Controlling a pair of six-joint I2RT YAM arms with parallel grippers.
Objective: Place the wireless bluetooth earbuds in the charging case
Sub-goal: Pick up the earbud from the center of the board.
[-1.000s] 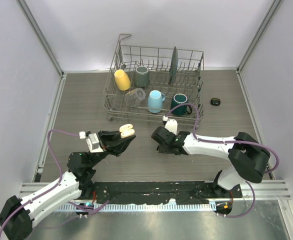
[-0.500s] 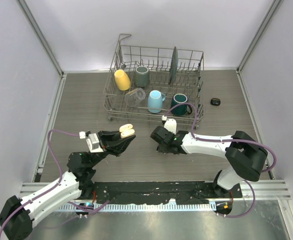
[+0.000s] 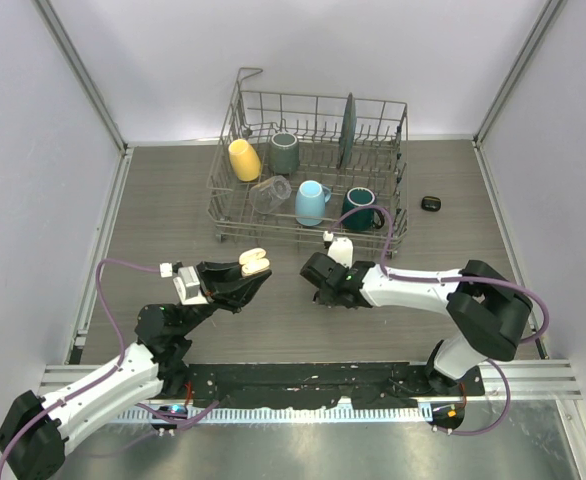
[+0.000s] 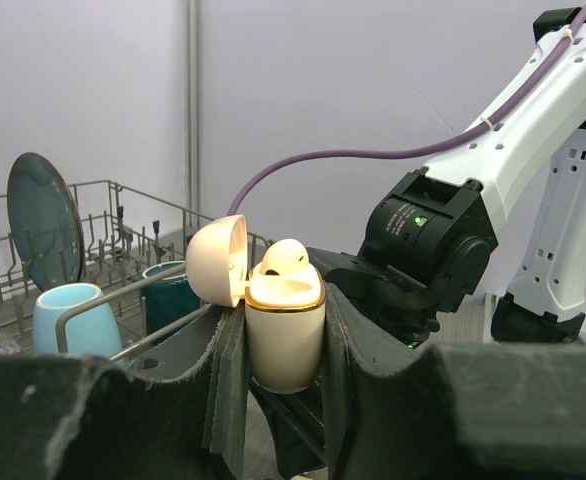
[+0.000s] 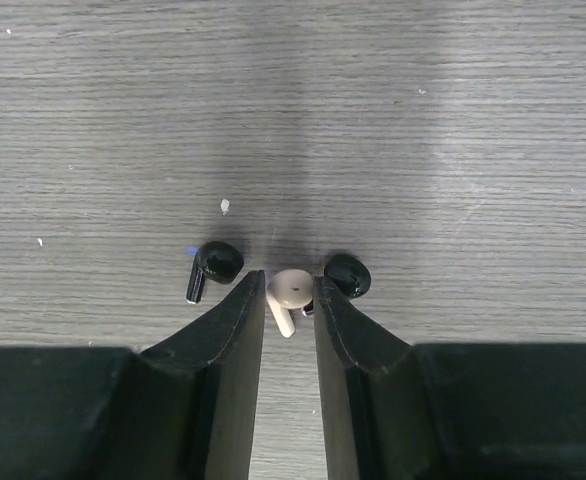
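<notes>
My left gripper (image 4: 284,305) is shut on the cream charging case (image 4: 284,335), held upright above the table with its lid (image 4: 218,260) open. One cream-white earbud (image 4: 285,257) sits in the case top. From above, the case (image 3: 254,262) is at the left gripper (image 3: 245,266). My right gripper (image 5: 288,280) points down at the table, its jaws closed against the head of a cream-white earbud (image 5: 291,290) that lies on the wood. One black earbud (image 5: 216,264) lies just left of the fingers, another (image 5: 347,274) just right. From above, the right gripper (image 3: 319,276) hides them.
A wire dish rack (image 3: 228,215) stands behind both grippers, holding a yellow mug (image 3: 244,159), a grey mug (image 3: 284,152), a blue mug (image 3: 311,202), a dark green mug (image 3: 358,207), a glass (image 3: 270,193) and a plate (image 3: 347,130). A small black object (image 3: 431,203) lies at the right.
The right gripper has shifted slightly left and its jaws have narrowed onto the cream-white earbud. The left gripper and the case have not moved.
</notes>
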